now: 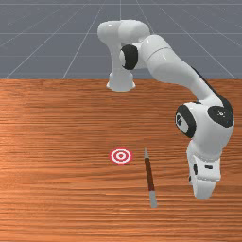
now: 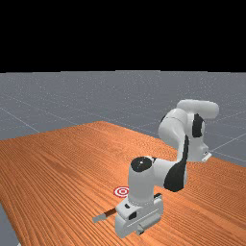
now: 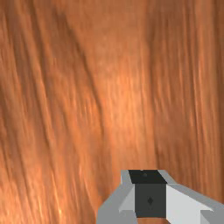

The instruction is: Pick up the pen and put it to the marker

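Here's the pen [image 1: 149, 173], flat on the wooden table [image 1: 56, 189] and free of any grip, lying at four o'clock from the bullseye marker [image 1: 121, 156] in the front view! Its sharp tip [image 1: 146, 154] aims just about at twelve, its pale grey butt [image 1: 153, 199] at six; so it probably wants lifting and standing up, tip down, before it meets the rings. And the gripper [image 3: 150, 193]? Out past the pen, near three o'clock of it, well apart, likely parked wide so it can line up across the barrel before dropping in. Clenched or released, I can't tell, but the pen isn't in it. Early days, I'd judge: slide over, square up, take the middle, and mind that round barrel, it could roll!
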`<state>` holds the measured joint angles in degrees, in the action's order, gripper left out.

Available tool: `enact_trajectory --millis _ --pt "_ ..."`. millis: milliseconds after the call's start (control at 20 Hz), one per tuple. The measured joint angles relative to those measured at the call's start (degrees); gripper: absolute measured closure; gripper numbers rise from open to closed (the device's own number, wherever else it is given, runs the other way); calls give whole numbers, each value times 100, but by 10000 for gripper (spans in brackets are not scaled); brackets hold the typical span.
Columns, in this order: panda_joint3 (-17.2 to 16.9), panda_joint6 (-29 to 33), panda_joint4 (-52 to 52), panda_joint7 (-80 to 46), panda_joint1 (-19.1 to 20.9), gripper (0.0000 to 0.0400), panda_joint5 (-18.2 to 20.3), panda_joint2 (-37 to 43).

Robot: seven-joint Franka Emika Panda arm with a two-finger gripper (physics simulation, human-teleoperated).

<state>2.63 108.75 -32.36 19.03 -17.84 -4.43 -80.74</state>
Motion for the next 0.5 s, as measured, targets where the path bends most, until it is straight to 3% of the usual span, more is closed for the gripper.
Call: enact_trajectory --millis 500 --pt "0 0 1 0 0 400 0 2"
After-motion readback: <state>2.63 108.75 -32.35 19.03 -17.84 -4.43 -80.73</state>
